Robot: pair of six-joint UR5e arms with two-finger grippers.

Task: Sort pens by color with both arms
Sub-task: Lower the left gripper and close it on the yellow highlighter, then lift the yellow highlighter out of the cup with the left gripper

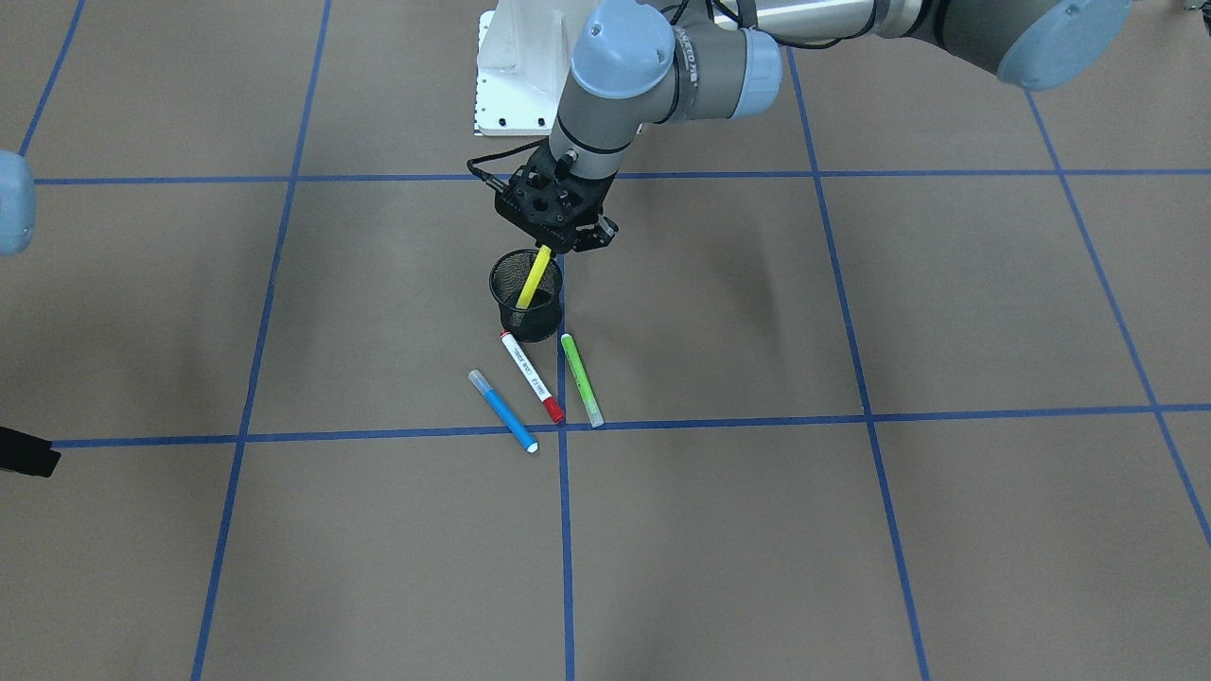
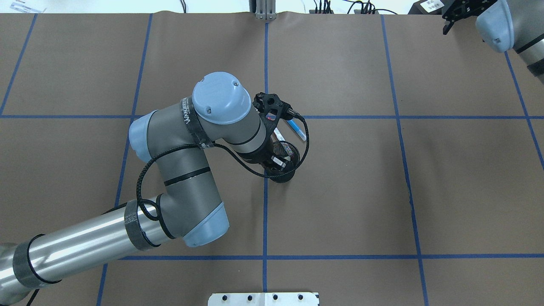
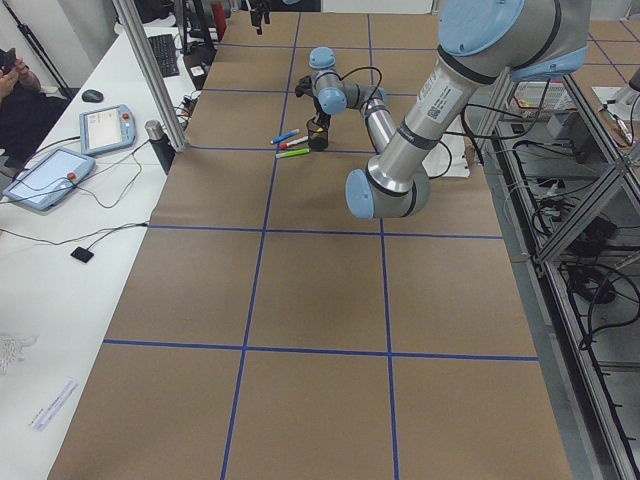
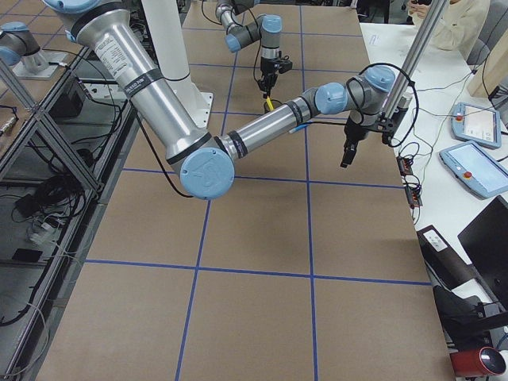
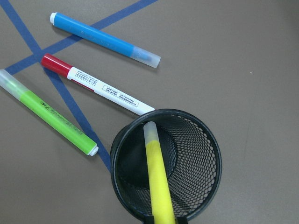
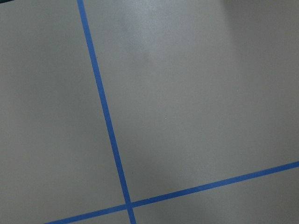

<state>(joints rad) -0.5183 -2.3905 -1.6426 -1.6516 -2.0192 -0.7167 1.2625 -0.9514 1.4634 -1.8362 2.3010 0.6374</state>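
My left gripper (image 1: 566,242) is shut on the top of the yellow highlighter (image 1: 534,277), which slants down into the black mesh cup (image 1: 535,326). In the left wrist view the yellow highlighter (image 5: 156,177) reaches inside the cup's rim (image 5: 212,149). Three pens lie flat beside the cup: the blue pen (image 1: 502,410), the white pen with red ends (image 1: 531,375) and the lime green highlighter (image 1: 581,379). My right gripper (image 2: 457,15) hangs far off at the table's far right corner, over bare paper. Its jaws stand wide open.
Brown paper with a grid of blue tape (image 1: 565,530) covers the table. The white bolted pedestal (image 1: 511,76) stands at the robot's side. A side desk holds tablets (image 3: 45,175) and cables, and a person (image 3: 12,85) sits there.
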